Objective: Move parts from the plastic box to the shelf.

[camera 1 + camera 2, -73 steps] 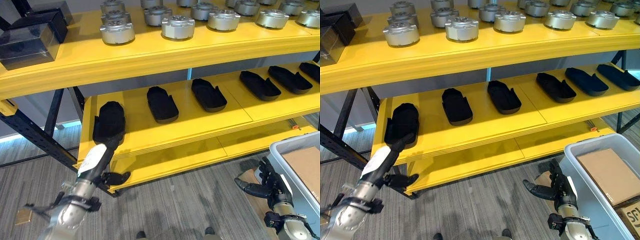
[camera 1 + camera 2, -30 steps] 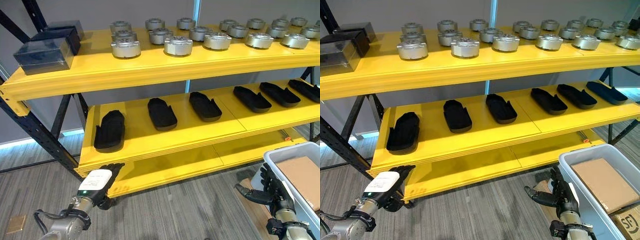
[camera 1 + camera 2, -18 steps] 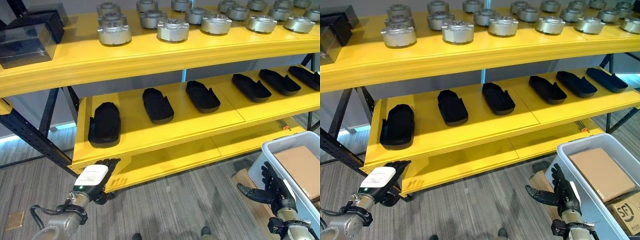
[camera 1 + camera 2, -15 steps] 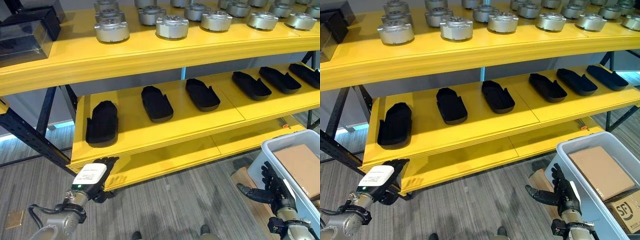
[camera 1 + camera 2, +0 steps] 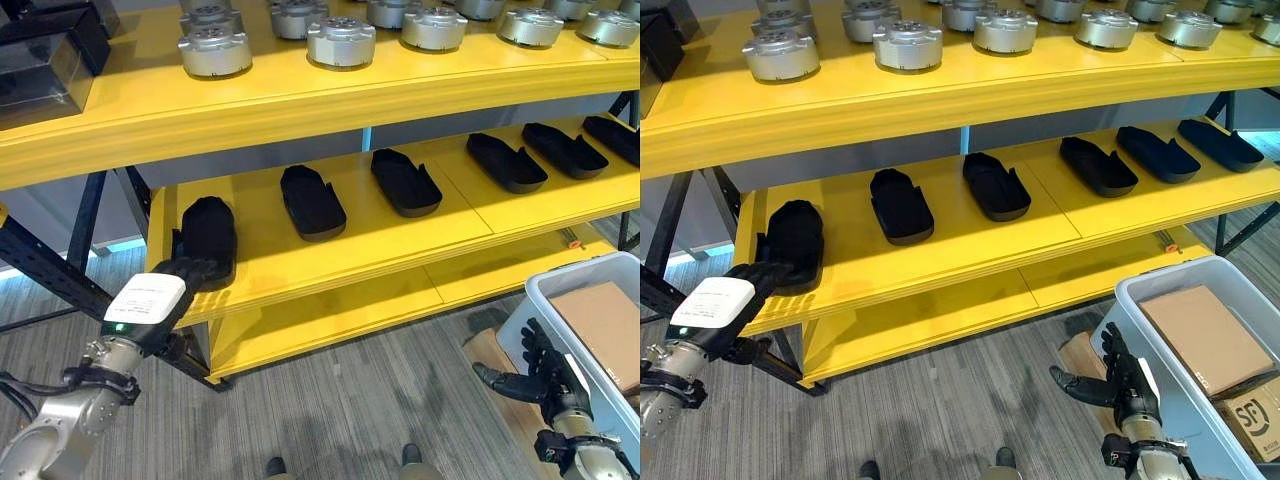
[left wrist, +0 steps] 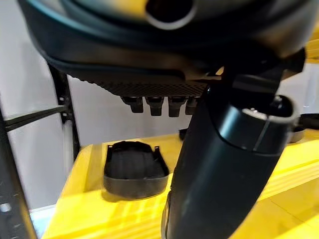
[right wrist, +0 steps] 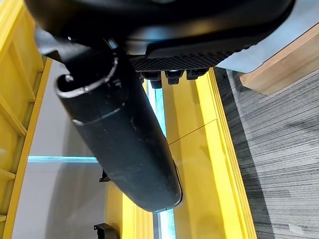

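Several black moulded parts lie in a row on the yellow middle shelf [image 5: 380, 240]. My left hand [image 5: 150, 300] is open at the shelf's front left edge, its fingers stretched up to the near end of the leftmost black part [image 5: 208, 230]; I cannot tell whether they touch it. In the left wrist view that part [image 6: 133, 167] sits on the shelf beyond the straight fingers, with nothing in the hand. My right hand [image 5: 1120, 385] hangs open and empty low on the right, just left of the grey plastic box [image 5: 1140, 290], which holds a cardboard piece [image 5: 1205, 335].
Silver round parts [image 5: 340, 40] stand in rows on the yellow top shelf [image 5: 300, 90], with dark boxes [image 5: 45, 60] at its left end. A black rack brace [image 5: 50, 270] slants down on the left. Grey carpet floor [image 5: 380, 400] lies between rack and box.
My left hand has moved forward to the leftmost black part. The right hand stays by the box. The camera has shifted.
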Motion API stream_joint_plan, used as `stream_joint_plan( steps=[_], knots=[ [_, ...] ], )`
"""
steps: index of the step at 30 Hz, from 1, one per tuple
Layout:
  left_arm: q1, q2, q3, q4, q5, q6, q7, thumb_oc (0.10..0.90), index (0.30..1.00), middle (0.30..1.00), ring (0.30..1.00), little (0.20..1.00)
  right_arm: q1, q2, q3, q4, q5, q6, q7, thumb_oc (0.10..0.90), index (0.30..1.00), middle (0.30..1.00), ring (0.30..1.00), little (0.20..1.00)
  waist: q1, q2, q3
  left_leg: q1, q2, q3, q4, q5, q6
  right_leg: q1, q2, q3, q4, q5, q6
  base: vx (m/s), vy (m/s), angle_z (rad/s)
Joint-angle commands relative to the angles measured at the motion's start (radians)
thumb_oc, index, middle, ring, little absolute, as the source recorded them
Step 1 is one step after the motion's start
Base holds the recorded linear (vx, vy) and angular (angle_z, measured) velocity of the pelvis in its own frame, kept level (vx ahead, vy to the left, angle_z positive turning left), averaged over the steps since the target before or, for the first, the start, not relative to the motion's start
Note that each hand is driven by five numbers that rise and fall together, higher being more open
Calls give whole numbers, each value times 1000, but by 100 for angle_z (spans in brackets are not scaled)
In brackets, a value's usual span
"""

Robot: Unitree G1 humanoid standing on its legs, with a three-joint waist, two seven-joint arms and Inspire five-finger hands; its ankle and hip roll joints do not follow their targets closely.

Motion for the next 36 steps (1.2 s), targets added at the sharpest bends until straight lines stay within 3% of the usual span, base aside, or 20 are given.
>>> stream_joint_plan(
  steps=[1,12,22,30,36],
  knots=[
    [-104,106,103,-30,-109,-22,-6,900,1000,1000,1000,1000,-51,-41,-81,-110,13,-73,8,900,1000,1000,1000,1000,-8,7,-54,-41,48,-16,107,-47,21,-51,-47,-10,118,-62,11,0,0,0],
    [-162,217,47,-15,-257,-30,-154,900,1000,1000,1000,1000,-51,-17,-80,-91,3,-64,19,900,1000,1000,1000,1000,-12,14,-58,-26,49,-15,97,-38,19,-36,-46,-8,109,-57,14,0,0,0],
    [-176,260,37,8,-371,-7,-247,900,1000,1000,1000,1000,-50,9,-83,-78,6,-54,35,900,1000,1000,1000,1000,-14,15,-57,-22,49,-15,93,-33,18,-32,-44,-6,103,-54,14,0,0,0],
    [-189,249,16,40,-382,5,-279,900,1000,1000,1000,1000,-51,15,-79,-71,-1,-44,41,900,1000,1000,1000,1000,-14,13,-49,-25,48,-14,95,-32,19,-37,-43,-4,105,-51,14,0,0,0],
    [-243,213,-54,109,-358,22,-297,900,1000,1000,1000,1000,-58,14,-72,-68,1,-39,46,900,1000,1000,1000,1000,-19,9,-40,-32,51,-14,102,-33,19,-45,-44,-1,112,-52,13,0,0,0]
  ],
)
